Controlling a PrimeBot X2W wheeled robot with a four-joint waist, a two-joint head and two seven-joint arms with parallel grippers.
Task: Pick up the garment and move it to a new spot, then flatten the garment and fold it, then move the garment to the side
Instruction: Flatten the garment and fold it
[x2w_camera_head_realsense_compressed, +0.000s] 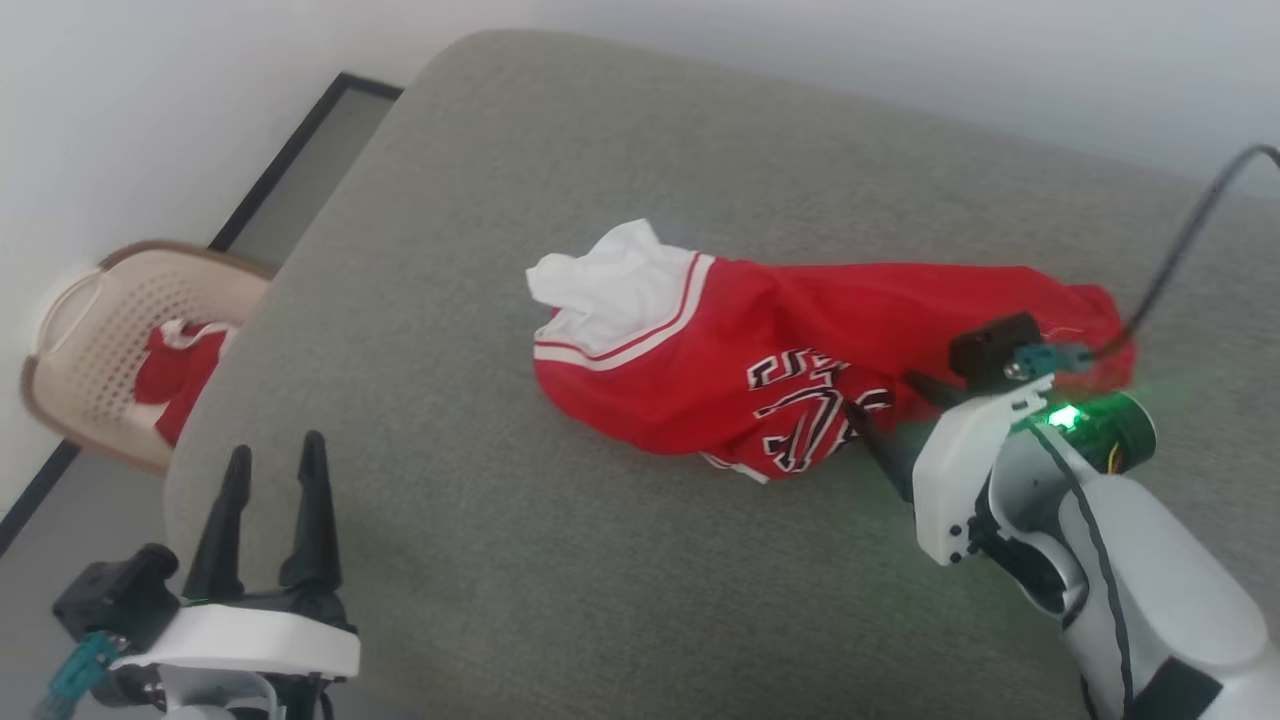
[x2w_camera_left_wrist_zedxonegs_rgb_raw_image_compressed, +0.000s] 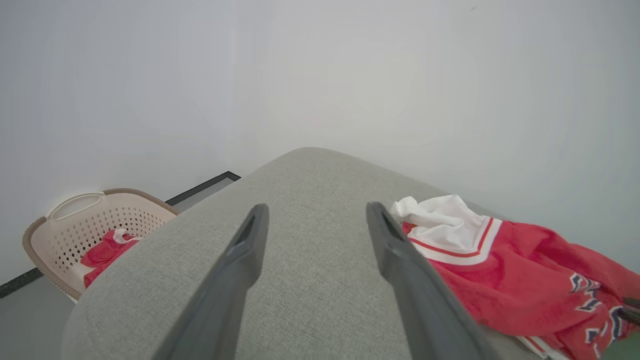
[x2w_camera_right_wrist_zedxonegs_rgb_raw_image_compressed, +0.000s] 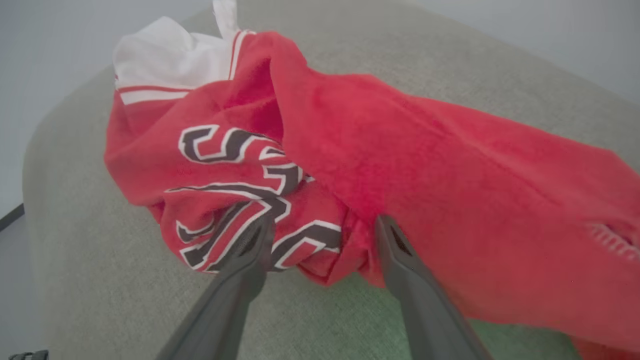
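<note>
Garment (x2w_camera_head_realsense_compressed: 700, 350), crumpled, is laid mid-cushion (x2w_camera_head_realsense_compressed: 500, 560). Right gripper (x2w_camera_head_realsense_compressed: 880, 393) is held spread, tips at the lettered fold, nothing grasped. Left gripper (x2w_camera_head_realsense_compressed: 277, 445) is held spread, well apart from it.

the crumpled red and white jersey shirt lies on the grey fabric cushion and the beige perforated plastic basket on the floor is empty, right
Not quite. The beige perforated plastic basket is not empty: the head view shows a red and white cloth in it. The crumpled red and white jersey shirt does lie on the grey fabric cushion.
</note>
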